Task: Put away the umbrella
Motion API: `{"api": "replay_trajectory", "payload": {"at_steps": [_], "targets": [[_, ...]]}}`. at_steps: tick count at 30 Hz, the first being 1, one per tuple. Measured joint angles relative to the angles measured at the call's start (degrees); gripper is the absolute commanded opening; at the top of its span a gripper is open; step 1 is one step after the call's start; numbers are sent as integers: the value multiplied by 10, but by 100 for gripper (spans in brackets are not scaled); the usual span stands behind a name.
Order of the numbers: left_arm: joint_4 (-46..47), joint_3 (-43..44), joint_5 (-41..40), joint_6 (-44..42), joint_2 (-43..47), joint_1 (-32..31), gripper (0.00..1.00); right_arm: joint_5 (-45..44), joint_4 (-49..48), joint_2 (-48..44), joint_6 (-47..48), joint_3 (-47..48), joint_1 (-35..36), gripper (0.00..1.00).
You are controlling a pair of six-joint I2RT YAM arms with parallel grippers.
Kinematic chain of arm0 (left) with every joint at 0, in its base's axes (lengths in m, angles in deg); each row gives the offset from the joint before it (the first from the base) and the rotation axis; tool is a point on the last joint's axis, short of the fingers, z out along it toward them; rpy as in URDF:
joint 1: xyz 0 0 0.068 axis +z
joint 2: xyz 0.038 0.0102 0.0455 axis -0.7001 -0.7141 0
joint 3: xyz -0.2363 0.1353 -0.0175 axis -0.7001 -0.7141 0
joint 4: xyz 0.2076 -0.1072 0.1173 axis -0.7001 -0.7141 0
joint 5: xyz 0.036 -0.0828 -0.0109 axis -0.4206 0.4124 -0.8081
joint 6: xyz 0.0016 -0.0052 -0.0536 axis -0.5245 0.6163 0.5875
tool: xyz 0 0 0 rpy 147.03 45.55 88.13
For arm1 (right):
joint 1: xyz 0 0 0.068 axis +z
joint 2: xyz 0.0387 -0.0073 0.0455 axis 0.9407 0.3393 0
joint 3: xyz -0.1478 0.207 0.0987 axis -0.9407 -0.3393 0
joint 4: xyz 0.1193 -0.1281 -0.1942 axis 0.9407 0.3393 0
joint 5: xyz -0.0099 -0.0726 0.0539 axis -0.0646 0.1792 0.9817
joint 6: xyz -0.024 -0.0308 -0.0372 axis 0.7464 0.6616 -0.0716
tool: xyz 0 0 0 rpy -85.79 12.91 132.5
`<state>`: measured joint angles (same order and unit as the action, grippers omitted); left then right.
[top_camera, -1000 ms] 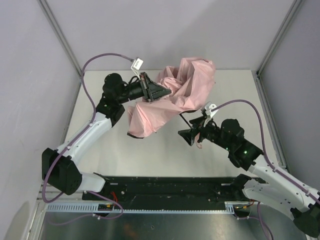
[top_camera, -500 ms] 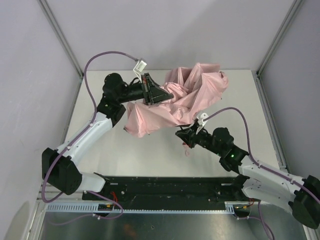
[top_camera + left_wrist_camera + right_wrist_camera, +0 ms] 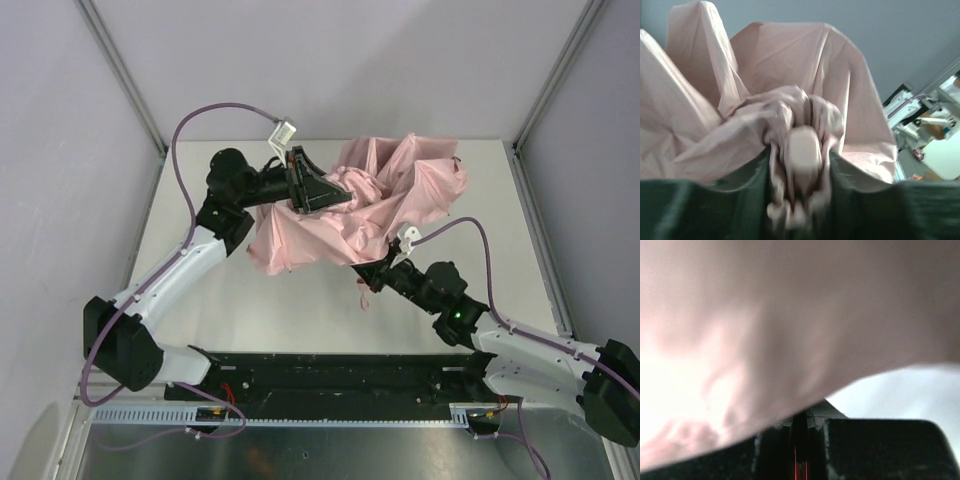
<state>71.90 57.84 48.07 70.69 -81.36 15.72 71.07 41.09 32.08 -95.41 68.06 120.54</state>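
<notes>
Top external view: the umbrella [image 3: 400, 195], its pale pink canopy crumpled and half spread, sits over the far half of the table [image 3: 300, 310], reaching toward the far right corner. You see the left gripper [image 3: 340, 197] buried in its left side and the right gripper [image 3: 370, 272] at its near edge, a thin pink strap [image 3: 365, 297] dangling just below.

Left wrist view: the dark fingers [image 3: 715, 205] clench a bunched knot of pink fabric between them.

Right wrist view: pink fabric drapes over the jaws, which are drawn to a thin slit; whether they pinch cloth, you cannot tell.

The right pincer [image 3: 372, 272] has slid left and nipped the umbrella [image 3: 400, 190].
</notes>
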Motion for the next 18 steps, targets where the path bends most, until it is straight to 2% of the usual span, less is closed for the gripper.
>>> {"api": "replay_trajectory", "payload": {"at_steps": [1,2,4,7,13,14,15,18], "targets": [[0,0,0,6,0,3,82,-4,-5,-1,-2,-3,0,0],[0,0,2,18,1,9,91,-10,-13,-6,-9,-11,-3,0],[-2,1,3,39,7,26,97,-16,-24,-25,-26,-30,-23,0],[-3,4,0,70,31,67,99,-9,-28,-51,-50,-60,-67,0],[1,10,-2,110,108,140,99,40,-28,-74,-71,-74,-134,0],[4,9,-3,111,122,144,97,54,-29,-78,-72,-74,-150,0],[9,4,-4,111,136,143,92,68,-31,-81,-72,-74,-162,0],[20,-33,-5,102,174,120,68,115,-40,-83,-74,-74,-193,0]]}}
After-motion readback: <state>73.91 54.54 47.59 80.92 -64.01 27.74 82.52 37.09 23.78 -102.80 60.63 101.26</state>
